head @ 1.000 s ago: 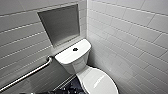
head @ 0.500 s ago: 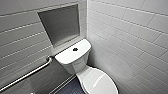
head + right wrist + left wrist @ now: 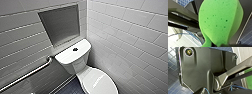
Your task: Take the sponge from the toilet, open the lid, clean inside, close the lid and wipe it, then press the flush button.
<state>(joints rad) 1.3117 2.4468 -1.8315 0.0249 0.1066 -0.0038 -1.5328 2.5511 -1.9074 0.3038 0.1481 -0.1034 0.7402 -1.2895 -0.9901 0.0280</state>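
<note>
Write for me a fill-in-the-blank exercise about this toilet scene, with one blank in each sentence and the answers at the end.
1. The lid of the toilet is ____.
2. The flush button sits on top of the ____.
3. The sponge is bright ____.
4. In the head view, the grab bar lies to the ____ of the toilet.

Missing words: closed; tank; green; left.

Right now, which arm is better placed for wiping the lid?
Right, probably: the sponge sits close at that wrist, pinched at its narrow end, apparently gripped. The lid is down, ready to wipe.
</note>
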